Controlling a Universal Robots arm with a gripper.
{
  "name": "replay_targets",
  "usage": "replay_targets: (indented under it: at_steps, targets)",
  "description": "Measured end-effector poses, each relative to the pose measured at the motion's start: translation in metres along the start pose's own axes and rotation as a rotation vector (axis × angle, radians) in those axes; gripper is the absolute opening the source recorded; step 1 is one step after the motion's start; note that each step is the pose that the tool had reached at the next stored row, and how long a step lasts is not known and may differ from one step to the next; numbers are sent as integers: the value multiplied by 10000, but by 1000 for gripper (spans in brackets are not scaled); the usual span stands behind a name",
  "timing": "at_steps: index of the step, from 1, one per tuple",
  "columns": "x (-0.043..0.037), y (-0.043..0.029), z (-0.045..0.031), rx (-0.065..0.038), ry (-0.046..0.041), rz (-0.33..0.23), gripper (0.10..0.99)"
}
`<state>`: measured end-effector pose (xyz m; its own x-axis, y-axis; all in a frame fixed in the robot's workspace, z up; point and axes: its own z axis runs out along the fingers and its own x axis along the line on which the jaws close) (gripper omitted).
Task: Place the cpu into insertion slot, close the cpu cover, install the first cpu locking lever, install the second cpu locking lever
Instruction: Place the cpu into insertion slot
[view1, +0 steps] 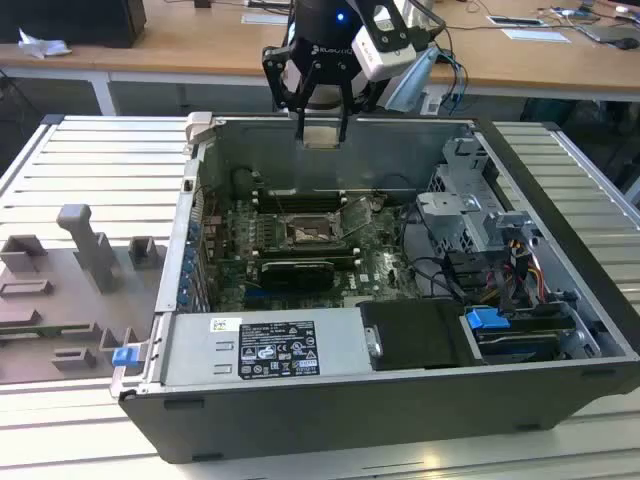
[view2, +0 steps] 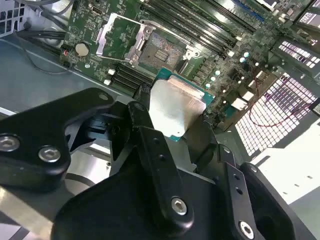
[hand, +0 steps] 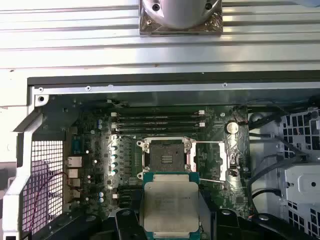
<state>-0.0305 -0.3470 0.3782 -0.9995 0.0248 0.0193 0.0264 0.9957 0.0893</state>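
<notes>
My gripper (view1: 322, 130) hangs above the open computer case (view1: 180, 300), shut on the cpu (view1: 322, 133). The cpu (hand: 170, 206) is a pale silver square on a green edge, held flat between the black fingers (view2: 145, 120) in both wrist views. Below it on the green board lies the insertion slot (hand: 167, 155), a dark square socket with a silvery rim, uncovered. The cpu cover (hand: 211, 161) stands swung open beside the slot. In the second wrist view the cpu (view2: 175, 107) sits short of the insertion slot (view2: 161, 50), apart from it.
Long black memory slots (hand: 157, 120) run beside the socket. A labelled power supply (view1: 265, 350) fills the case front; a metal drive cage (view1: 470, 210) and cables with a blue connector (view1: 488, 320) stand at the exterior view's right. Grey fixtures (view1: 90, 250) sit on the slatted table.
</notes>
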Motion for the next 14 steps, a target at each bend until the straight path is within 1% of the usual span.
replay_targets:
  at_steps: [14]
  targets:
    - [0,0,1,-4,-21,241,529]
